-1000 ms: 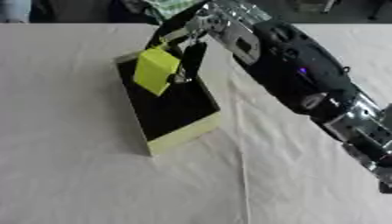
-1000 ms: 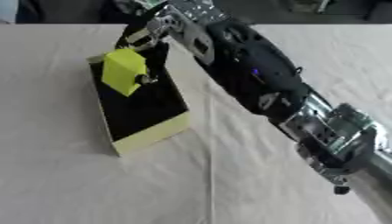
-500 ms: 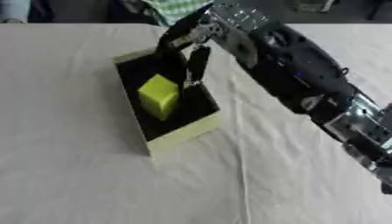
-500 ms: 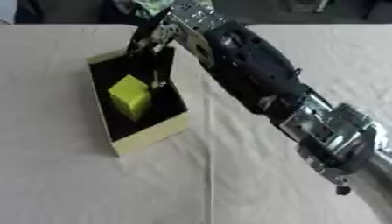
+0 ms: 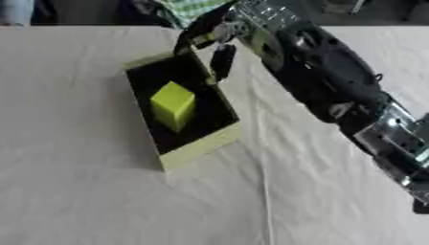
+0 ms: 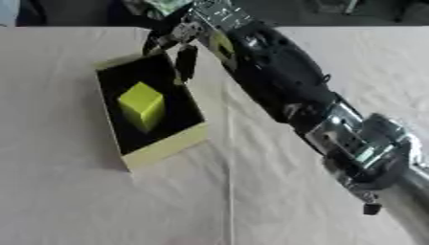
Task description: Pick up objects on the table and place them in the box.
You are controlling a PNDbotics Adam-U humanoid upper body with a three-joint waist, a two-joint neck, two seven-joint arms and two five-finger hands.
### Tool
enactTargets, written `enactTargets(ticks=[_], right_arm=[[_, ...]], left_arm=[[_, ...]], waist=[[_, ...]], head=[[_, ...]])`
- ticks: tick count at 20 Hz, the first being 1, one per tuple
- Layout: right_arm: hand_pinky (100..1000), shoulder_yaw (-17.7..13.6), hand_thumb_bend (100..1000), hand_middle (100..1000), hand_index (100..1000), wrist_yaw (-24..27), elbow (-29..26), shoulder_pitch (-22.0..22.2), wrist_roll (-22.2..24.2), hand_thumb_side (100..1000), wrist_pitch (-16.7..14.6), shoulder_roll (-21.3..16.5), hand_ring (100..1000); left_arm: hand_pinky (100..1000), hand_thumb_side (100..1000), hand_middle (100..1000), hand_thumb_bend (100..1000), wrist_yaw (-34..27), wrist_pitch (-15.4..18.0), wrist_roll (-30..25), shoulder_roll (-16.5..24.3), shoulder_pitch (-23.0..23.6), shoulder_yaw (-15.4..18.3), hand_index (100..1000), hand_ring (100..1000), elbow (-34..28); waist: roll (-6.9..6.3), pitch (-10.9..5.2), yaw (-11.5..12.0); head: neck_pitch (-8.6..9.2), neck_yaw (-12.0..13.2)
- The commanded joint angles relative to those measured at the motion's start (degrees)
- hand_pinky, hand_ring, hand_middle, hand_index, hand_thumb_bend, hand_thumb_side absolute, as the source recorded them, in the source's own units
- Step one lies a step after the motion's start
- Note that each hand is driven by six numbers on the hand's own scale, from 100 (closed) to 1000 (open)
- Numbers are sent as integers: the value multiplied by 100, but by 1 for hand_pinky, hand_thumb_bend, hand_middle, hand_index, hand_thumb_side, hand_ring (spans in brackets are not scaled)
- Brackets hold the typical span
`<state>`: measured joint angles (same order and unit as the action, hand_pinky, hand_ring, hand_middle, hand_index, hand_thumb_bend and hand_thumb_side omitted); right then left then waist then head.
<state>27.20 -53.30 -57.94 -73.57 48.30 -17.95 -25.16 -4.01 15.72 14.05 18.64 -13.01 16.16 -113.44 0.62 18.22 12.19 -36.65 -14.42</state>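
Block (image 5: 173, 104) lies unlabelled inside box (image 5: 199, 147); right hand (image 5: 220, 42) empty.

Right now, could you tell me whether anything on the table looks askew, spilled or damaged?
Nothing looks spilled or damaged. The box sits at an angle on the table, and the yellow-green block rests inside it. The right hand hangs open over the box's far corner.

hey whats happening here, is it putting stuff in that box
Yes. The robot's right hand hangs over the far edge of the box, fingers relaxed and holding nothing. A yellow-green block lies inside the box, apart from the hand. The box sits on a white cloth; no other loose objects show on it. The left hand is out of view.
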Motion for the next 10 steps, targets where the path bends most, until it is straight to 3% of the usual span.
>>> enactTargets(ticks=[1,5,10], right_arm=[[1000,-184,165,1000,1000,290,-454,-161,366,363,-197,-295,1000],[1000,-409,106,1000,1000,643,-1021,-87,366,379,-19,-717,1000],[1000,-813,100,1000,1000,1106,-1774,291,365,412,37,-1436,1000]], left_arm=[[658,742,573,100,-2,9,-8,88,2,55,710,589,-115],[658,742,573,100,27,21,26,91,27,77,710,589,-115],[658,743,573,100,69,32,105,85,62,115,709,589,-115]], waist=[[-12,-170,-12],[-28,-196,-61],[-51,-212,-148]], head=[[46,24],[50,70],[59,174]])
